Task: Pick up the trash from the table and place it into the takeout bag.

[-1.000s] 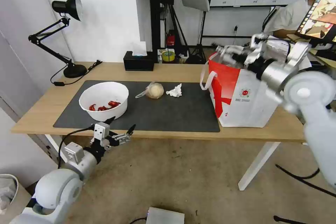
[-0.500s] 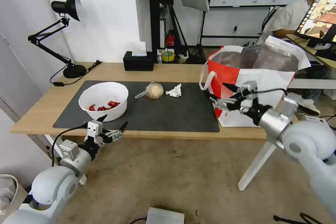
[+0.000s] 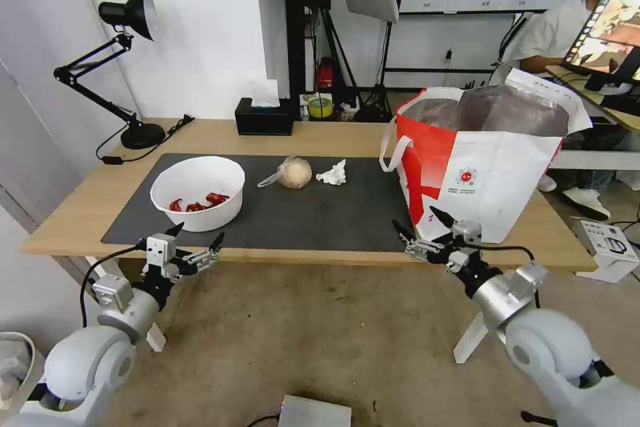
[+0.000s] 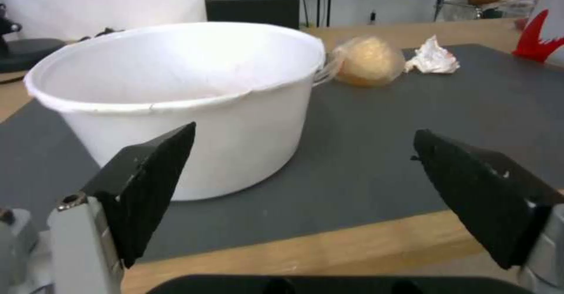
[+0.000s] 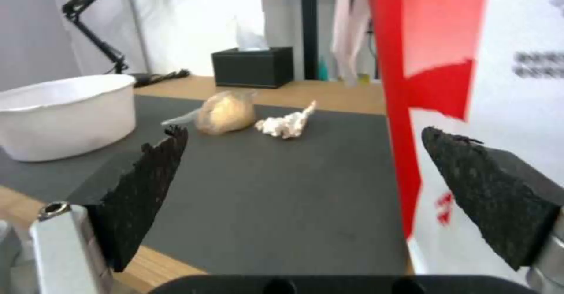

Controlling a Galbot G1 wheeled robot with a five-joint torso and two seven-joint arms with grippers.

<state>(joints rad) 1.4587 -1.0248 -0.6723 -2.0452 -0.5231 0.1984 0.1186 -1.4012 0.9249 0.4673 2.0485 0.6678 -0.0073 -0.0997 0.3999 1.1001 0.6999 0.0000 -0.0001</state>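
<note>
Your counter (image 3: 333, 137) is a long light-wood top with a dark mat (image 3: 300, 207) spread over most of it, a black desk lamp (image 3: 127, 67) at its far left corner and a black tissue box (image 3: 265, 119) along the far edge. On the mat's left end sits the bowl (image 3: 197, 192), white and round, with red scraps in the bottom. Near the mat's middle, toward the far edge, you see the wrapped ball (image 3: 294, 173), and just beside it on the right, apart from it, the crumpled tissue (image 3: 333, 174). At the right end of the counter stands the bag (image 3: 480, 167), upright and open at the top, its foil lining showing and one white loop handle hanging over the mat's right edge. Your left claw (image 3: 197, 247) hangs just off the near edge of the counter, in front of the bowl and slightly above the top; its jaws are spread wide and hold nothing, and in the left wrist view the bowl (image 4: 176, 104) stands close ahead between the dark fingers (image 4: 147, 184). Your right claw (image 3: 420, 230) hangs off the near edge in front of the bag's red corner, jaws likewise spread and empty; through the right wrist view you see the bag (image 5: 470, 87) close on one side and the ball (image 5: 226, 112) and tissue (image 5: 288, 123) farther off on the mat.
</note>
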